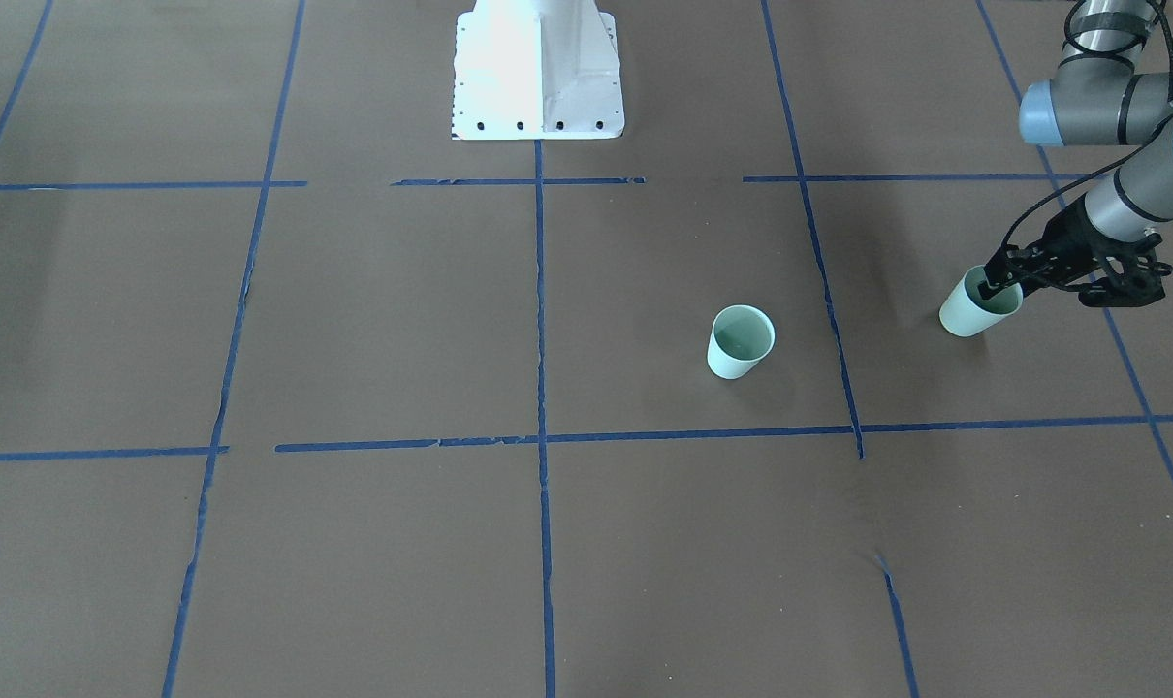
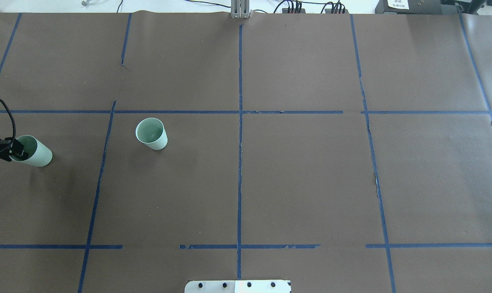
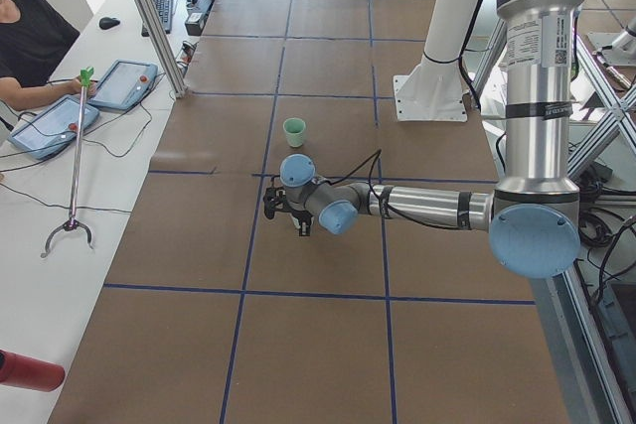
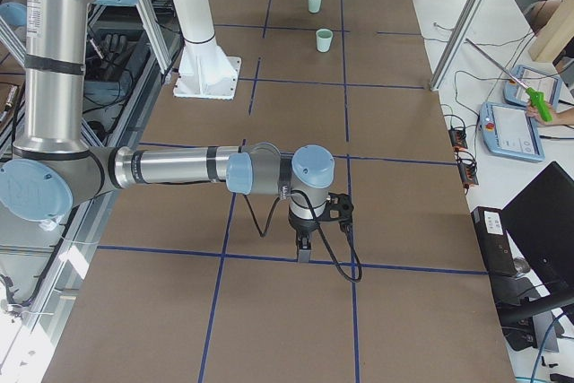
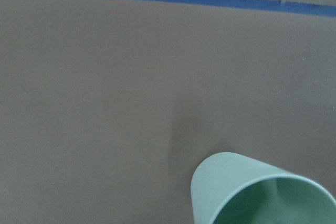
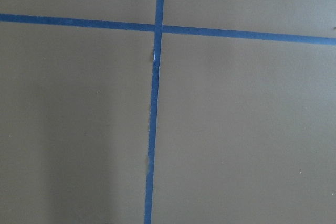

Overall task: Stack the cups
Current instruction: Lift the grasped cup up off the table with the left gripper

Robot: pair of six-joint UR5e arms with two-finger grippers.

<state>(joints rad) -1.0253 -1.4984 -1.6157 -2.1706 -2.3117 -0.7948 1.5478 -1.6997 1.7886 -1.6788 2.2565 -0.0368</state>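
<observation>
At the left end of the table: one cup at my left claw, the other standing free.

My left gripper (image 1: 996,288) is closing on the rim of the first cup (image 1: 969,312), with one finger dipped into its darker green mouth and the other outside the wall. Whether its base touches the brown paper (image 1: 373,320) I cannot tell. The free cup (image 1: 742,341) stands upright, mouth up, well apart from it toward the table's middle, with one blue tape line (image 1: 824,281) running between the two. My right gripper (image 4: 305,248) hangs fingers-down near a tape crossing toward the right end. It shows only from the side, so I cannot tell whether it is wide or narrow.
</observation>
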